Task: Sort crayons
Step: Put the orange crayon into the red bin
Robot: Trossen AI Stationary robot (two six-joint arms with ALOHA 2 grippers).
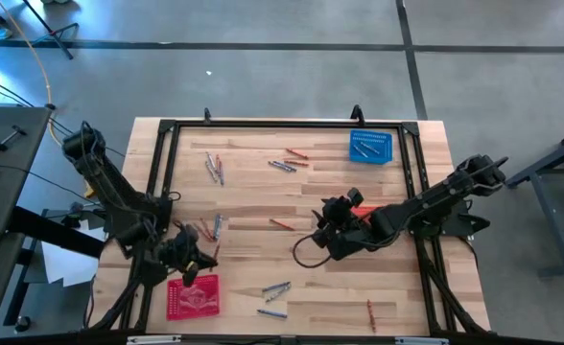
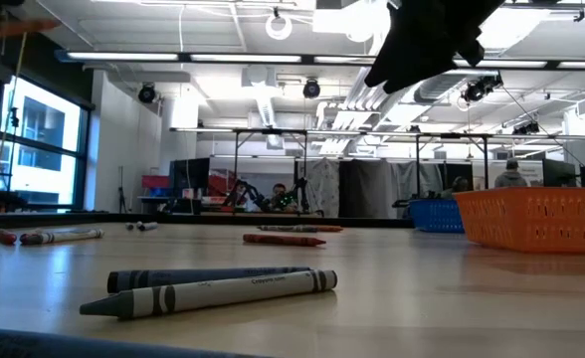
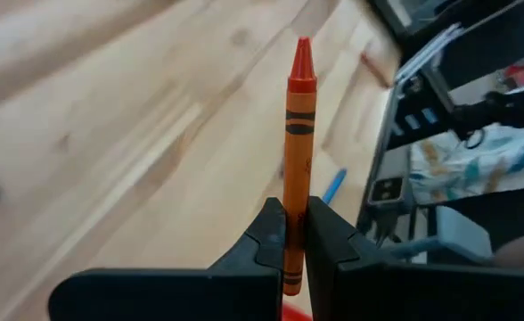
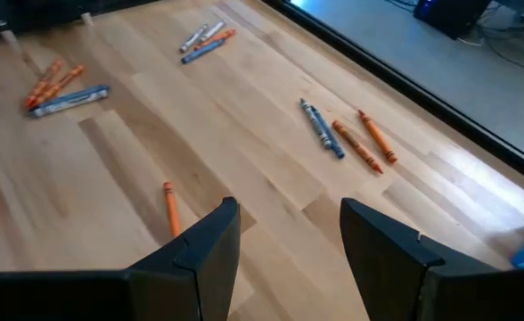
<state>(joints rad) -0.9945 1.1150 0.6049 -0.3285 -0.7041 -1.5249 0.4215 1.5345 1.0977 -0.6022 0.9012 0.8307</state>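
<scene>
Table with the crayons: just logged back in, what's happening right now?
The left tool is shut on an orange crayon, up above the red basket at the table's near left corner. The right tool is open and empty over the middle of the table, with a loose orange crayon just ahead. More crayons lie scattered; a few are already in the blue basket.

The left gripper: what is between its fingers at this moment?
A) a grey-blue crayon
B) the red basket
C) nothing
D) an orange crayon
D: in the left wrist view the left gripper is shut on an orange crayon, whose tip sticks out past the fingers.
</scene>
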